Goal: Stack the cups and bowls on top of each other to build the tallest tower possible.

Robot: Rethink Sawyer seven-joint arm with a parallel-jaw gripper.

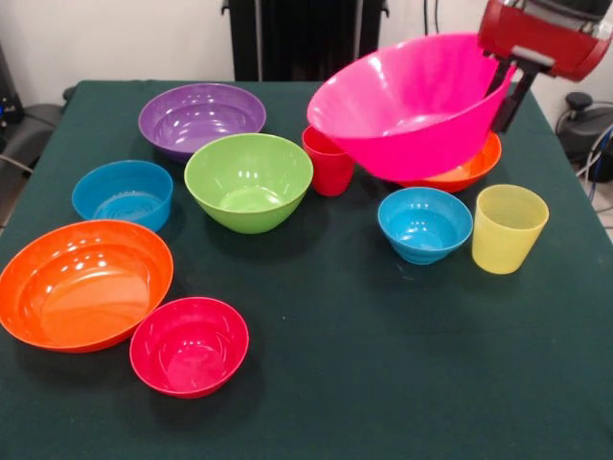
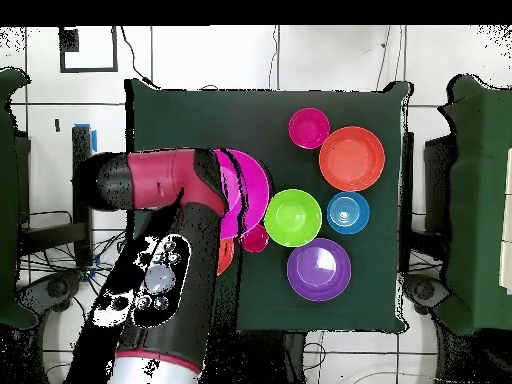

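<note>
Pincer [image 1: 500, 96] is pinching the pink bowl [image 1: 407, 101] by its rim, holding it tilted in the air above the far orange bowl [image 1: 469, 168] and beside the red cup [image 1: 329, 161]. Gripped at one edge only, the bowl is likely hanging heavy and could be slipping or swinging. Moving toward the green bowl [image 1: 249, 180], its low edge risks knocking the red cup over on the bench [image 1: 383, 383].

dark green table [image 1: 383, 383]
</note>
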